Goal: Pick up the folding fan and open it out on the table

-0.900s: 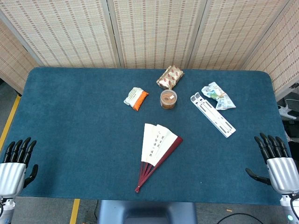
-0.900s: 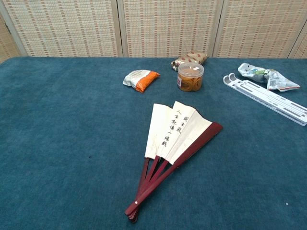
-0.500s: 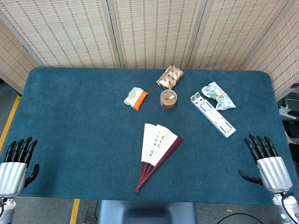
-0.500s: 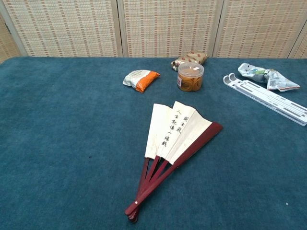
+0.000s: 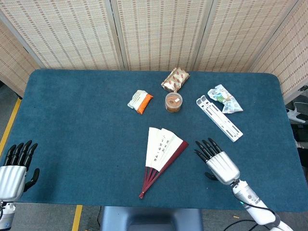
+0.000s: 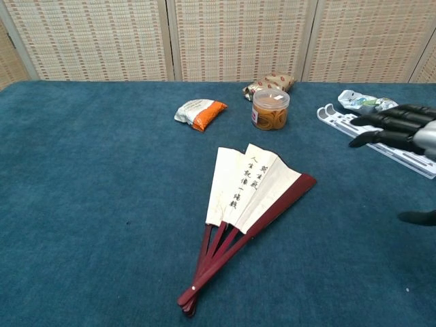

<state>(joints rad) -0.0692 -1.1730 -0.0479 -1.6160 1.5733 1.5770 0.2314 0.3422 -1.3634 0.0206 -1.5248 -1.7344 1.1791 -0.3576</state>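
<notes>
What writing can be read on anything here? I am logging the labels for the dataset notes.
Folding fan: columns of black handwritten characters on the paper leaf, too small to read.
Orange snack packet: print too blurred to read.
Patterned snack bag: red marks, unreadable.
Clear jar: red label patch, unreadable.
Crumpled wrapper: print unreadable.
No text reads clearly.

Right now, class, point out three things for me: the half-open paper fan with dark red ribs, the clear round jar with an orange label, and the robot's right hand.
Half-open paper fan with dark red ribs (image 5: 161, 147): head view, on the cream paper leaf.
Clear round jar with an orange label (image 6: 270, 109): chest view, on its side wall.
Right hand (image 5: 219, 163): head view, on the silver back of the hand.
</notes>
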